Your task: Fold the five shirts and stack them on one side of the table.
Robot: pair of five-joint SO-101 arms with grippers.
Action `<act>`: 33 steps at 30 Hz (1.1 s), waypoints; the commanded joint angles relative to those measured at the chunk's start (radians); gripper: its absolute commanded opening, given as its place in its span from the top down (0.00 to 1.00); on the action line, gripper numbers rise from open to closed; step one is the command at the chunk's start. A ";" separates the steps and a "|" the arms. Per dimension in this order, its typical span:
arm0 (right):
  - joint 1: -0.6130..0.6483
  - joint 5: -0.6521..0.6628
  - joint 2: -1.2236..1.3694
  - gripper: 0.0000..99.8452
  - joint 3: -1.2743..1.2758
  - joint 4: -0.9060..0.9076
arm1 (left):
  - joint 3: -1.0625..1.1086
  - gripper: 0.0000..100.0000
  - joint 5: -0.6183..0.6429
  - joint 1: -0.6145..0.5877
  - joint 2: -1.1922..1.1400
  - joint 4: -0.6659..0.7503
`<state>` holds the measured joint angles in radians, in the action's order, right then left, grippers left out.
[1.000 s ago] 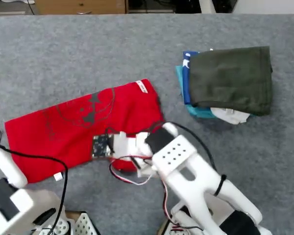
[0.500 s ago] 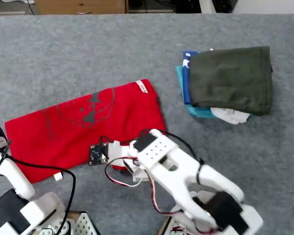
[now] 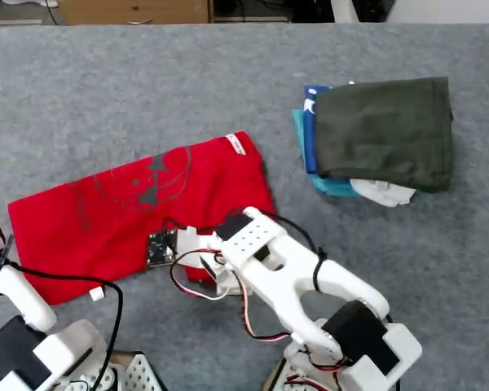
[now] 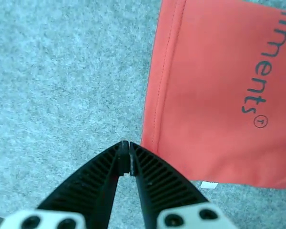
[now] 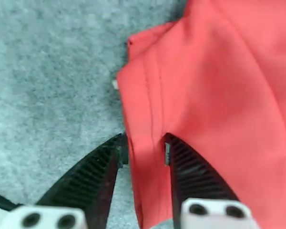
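A red shirt (image 3: 138,216) lies folded in a long strip across the left half of the grey table. My right gripper (image 5: 144,149) is open at the shirt's near edge, and the hem of the red shirt (image 5: 148,119) lies between its fingers. In the high view the right gripper (image 3: 202,264) sits at that near edge. My left gripper (image 4: 125,155) is shut with nothing in it, its tips above the table just beside the end of the red shirt (image 4: 214,95). A stack of folded shirts (image 3: 383,134), dark green on top, rests at the back right.
The left arm (image 3: 8,281) stands at the near left corner, with black cables trailing over the table. A small white tag (image 3: 96,293) sticks out at the shirt's near left corner. Grey cloth lies bare behind the shirt and right of the right arm.
The right arm has come down at the shirt's near edge, lowering its gripper onto the hem. The left arm has shifted slightly at the left edge.
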<state>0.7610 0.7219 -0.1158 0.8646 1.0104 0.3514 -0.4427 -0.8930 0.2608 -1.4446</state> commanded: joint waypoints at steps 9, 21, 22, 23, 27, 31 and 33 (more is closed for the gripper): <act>-0.047 -0.011 0.025 1.00 -0.027 -0.009 | -0.040 0.98 -0.008 -0.009 0.035 0.005; -0.137 -0.034 0.027 1.00 -0.309 0.215 | -0.095 0.98 -0.002 -0.009 0.031 0.005; -0.143 -0.031 0.027 1.00 -0.344 0.236 | -0.095 0.98 -0.002 -0.009 0.031 0.005; -0.143 -0.015 0.030 1.00 -0.378 0.262 | -0.095 0.98 -0.002 -0.011 0.031 0.005; -0.143 0.021 0.120 1.00 -0.539 0.356 | -0.095 0.98 -0.002 -0.011 0.039 0.005; -0.156 0.089 0.311 1.00 -0.780 0.442 | -0.095 0.98 0.000 -0.011 0.039 0.005; -0.171 0.152 0.409 1.00 -0.937 0.512 | -0.094 0.98 0.000 -0.011 0.039 0.003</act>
<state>0.6183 0.8032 0.1926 0.1619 1.4477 0.2931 -0.4427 -0.8930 0.2639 -1.4446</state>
